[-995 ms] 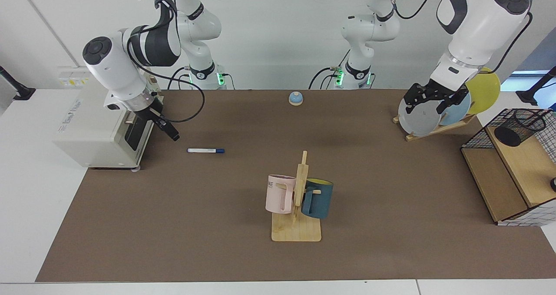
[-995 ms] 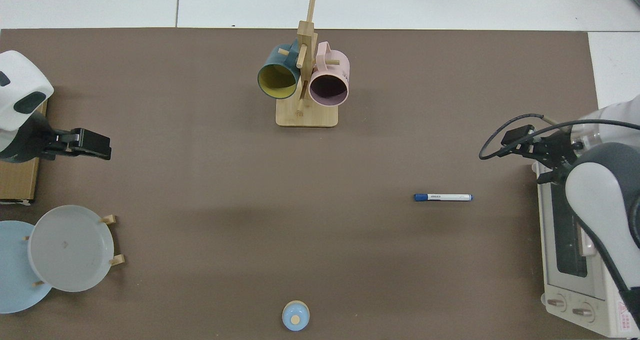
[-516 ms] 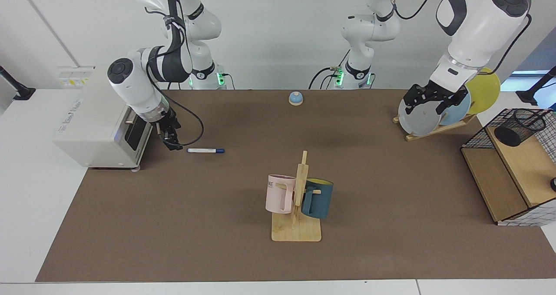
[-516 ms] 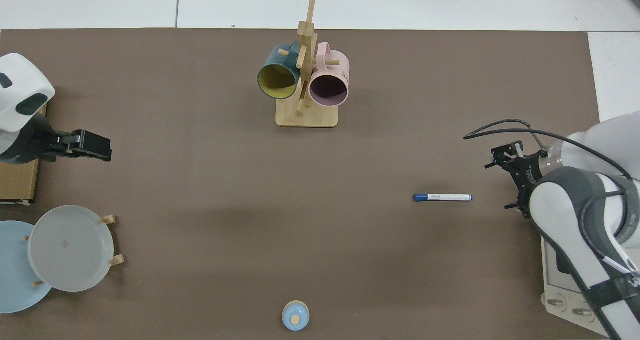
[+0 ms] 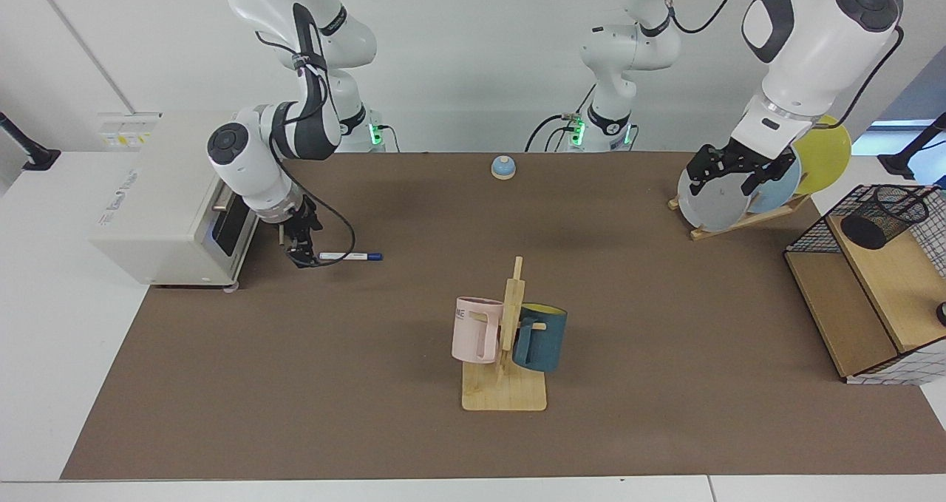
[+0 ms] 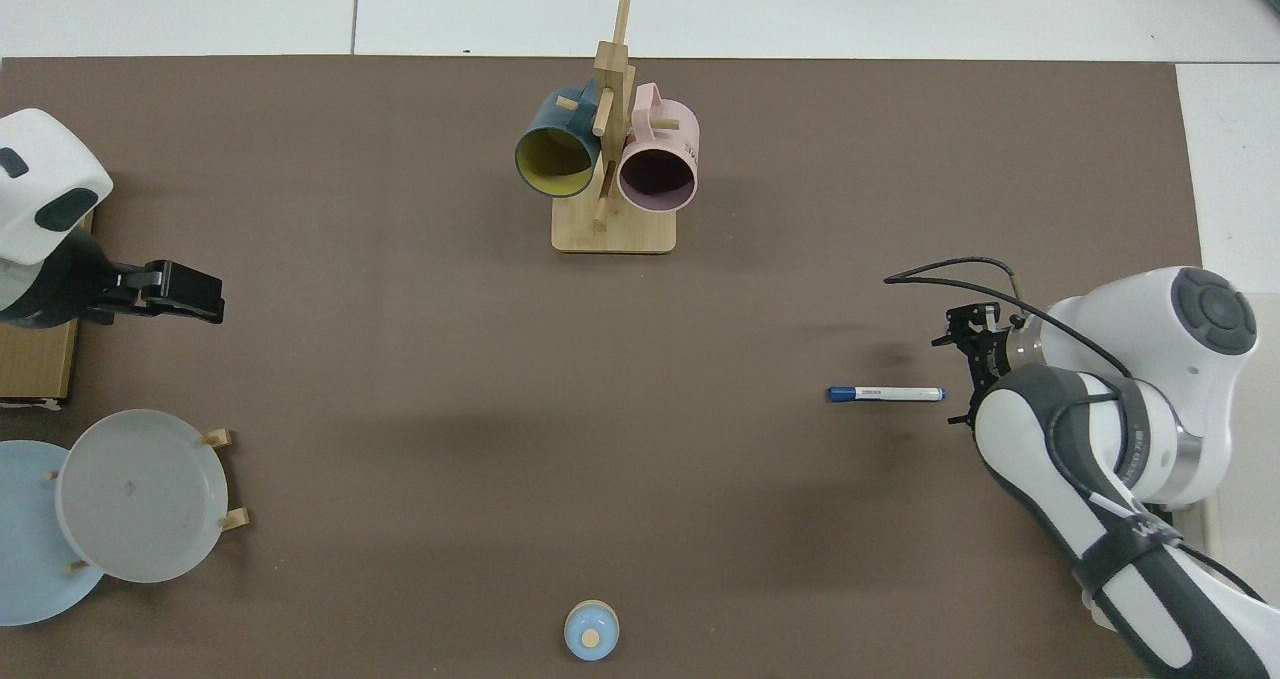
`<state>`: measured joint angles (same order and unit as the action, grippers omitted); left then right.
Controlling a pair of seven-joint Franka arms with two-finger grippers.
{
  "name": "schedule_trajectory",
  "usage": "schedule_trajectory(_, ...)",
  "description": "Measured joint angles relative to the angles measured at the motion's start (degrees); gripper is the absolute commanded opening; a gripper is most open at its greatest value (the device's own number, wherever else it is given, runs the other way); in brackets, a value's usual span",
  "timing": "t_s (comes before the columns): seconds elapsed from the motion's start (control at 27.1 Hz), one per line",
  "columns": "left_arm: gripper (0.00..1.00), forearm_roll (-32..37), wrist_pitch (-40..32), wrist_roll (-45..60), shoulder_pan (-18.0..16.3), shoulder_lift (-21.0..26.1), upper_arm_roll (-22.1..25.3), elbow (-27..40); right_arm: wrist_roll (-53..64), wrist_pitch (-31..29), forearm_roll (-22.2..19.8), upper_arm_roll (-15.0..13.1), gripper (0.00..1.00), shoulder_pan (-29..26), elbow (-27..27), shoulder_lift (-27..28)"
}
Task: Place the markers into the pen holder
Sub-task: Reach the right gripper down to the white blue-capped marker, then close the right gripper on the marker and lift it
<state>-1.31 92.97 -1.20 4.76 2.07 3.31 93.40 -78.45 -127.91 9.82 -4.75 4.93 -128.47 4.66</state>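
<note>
Here the whiteboard marker (image 5: 350,256) lies flat on the brown mat (image 5: 369,384), its white tail just beside the right gripper (image 5: 299,254); its fingers are apart. The left gripper (image 5: 720,171) waits, open, before the plate rack (image 5: 739,221).

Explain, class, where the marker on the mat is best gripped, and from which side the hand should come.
Grip the marker on its white barrel, near mid-length, coming straight down from above. It lies flat on the brown mat with clear space along both long sides, so fingers can close across its slim width. The right hand sits low at its uncapped end; the left hand waits by the plates.
</note>
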Motion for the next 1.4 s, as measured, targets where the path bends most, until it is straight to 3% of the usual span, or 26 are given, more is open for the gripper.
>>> schedule_trajectory(0.29, 1.00, 0.0, 0.1, 0.0, 0.0, 0.0, 0.1, 0.2, 0.0, -4.9, 1.4, 0.1, 1.00, 2.4, -1.0, 4.7)
schedule_trajectory(0.63, 1.00, 0.0, 0.3, 0.0, 0.0, 0.0, 0.1, 0.3, 0.1, -5.2, 1.5, -0.2, 0.98, 2.2, -0.9, 5.3)
schedule_trajectory(0.7, 1.00, 0.0, 0.3, 0.0, 0.0, 0.0, 0.1, 0.3, 0.2, -5.2, 1.5, -0.2, 0.87, 2.2, -0.9, 5.3)
schedule_trajectory(0.77, 1.00, 0.0, 0.3, 0.0, 0.0, 0.0, 0.1, 0.3, 0.4, -5.2, 1.5, -0.2, 0.70, 2.1, -0.9, 5.3)
schedule_trajectory(0.88, 1.00, 0.0, 0.3, 0.0, 0.0, 0.0, 0.1, 0.3, 1.4, -5.2, 1.5, -0.3, 0.56, 2.0, -0.8, 5.2)
schedule_trajectory(1.07, 1.00, 0.0, 0.4, -0.5, 0.0, 0.0, 0.0, 0.3, 2.7, -5.2, 1.5, -0.3, 0.06, 1.9, -0.6, 5.0)
schedule_trajectory(1.11, 1.00, 0.0, 0.5, -0.8, 0.0, 0.0, 0.0, 0.3, 3.0, -5.2, 1.5, -0.3, 0.00, 1.9, -0.5, 5.0)
schedule_trajectory(1.4, 1.00, 0.0, 0.7, -1.9, 0.0, 0.0, 0.0, 0.4, 4.1, -4.7, 1.5, -0.2, 0.00, 2.0, -0.1, 4.8)
